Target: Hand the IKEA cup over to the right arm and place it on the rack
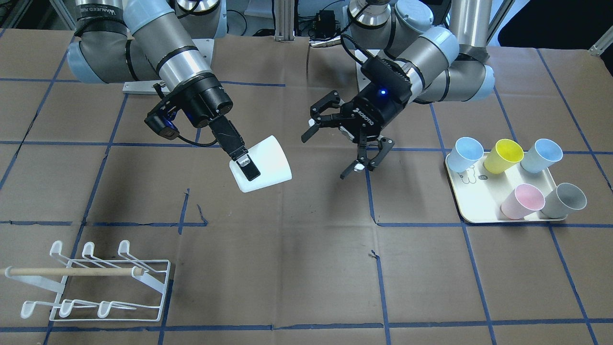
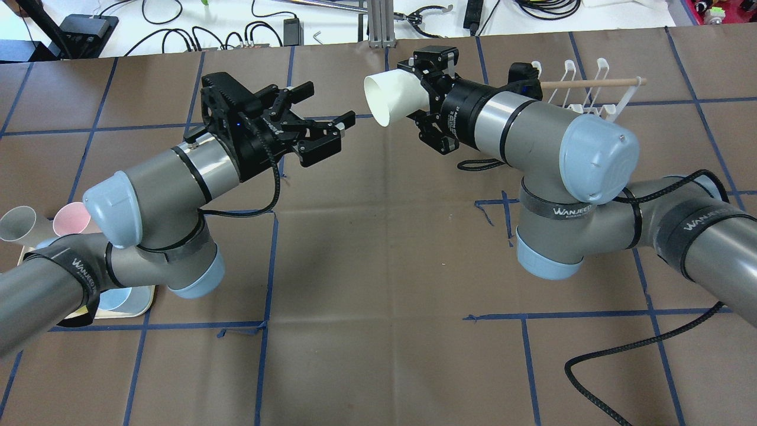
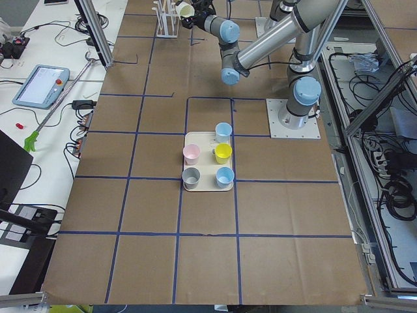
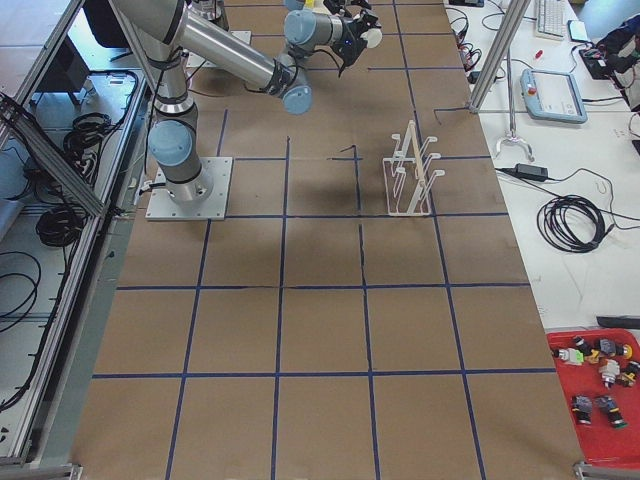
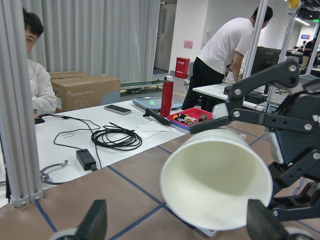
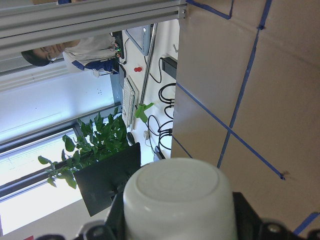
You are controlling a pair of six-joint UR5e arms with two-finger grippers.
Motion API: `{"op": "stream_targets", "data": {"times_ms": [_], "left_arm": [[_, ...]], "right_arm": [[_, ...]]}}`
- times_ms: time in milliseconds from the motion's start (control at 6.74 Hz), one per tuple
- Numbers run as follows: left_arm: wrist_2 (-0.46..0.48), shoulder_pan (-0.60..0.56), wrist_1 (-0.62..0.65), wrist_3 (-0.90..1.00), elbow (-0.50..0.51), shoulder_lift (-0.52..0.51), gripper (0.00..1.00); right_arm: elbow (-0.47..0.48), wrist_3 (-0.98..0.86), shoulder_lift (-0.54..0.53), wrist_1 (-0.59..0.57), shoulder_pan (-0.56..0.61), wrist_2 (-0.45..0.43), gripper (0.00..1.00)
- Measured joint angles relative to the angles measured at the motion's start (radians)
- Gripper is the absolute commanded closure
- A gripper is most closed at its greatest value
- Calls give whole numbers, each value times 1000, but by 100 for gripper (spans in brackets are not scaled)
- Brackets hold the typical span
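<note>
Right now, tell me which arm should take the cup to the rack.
Right. The right fingers are shut on the white cup, and the rack stands on that arm's side of the table. The left fingers are open, empty and apart from the cup.

- Table (image 1: 306, 268): I logged brown paper covering, gridded with blue tape.
- Rack (image 1: 72, 271): white wire, wooden dowel, standing on the paper.
- Tray (image 1: 479, 211): cream, well apart from the rack; I counted five cups (image 1: 509, 155) on it.
</note>
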Motion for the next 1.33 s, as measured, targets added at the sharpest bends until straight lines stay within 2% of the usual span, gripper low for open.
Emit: {"op": "stream_targets", "data": {"times_ms": [297,445,593,741,1038,1334], "left_arm": [[-53,155,-35,0,-4,8,2],[-53,196,-90,1,7,10,2],[-11,209,-174,2,34,13,2],[63,210,-290,4,83,16,2],[243,181,-556,11,179,16,2],[513,69,-849,12,264,30,2]], "right_arm": [[-15,-278,1,2,-82,-5,81],[-17,-425,3,2,-119,-8,81],[-18,-568,4,1,-163,-14,84],[-19,-727,7,0,-217,-45,89],[-23,-1011,28,-3,-288,-122,91],[-88,-1194,100,-75,-308,-193,91]]}}
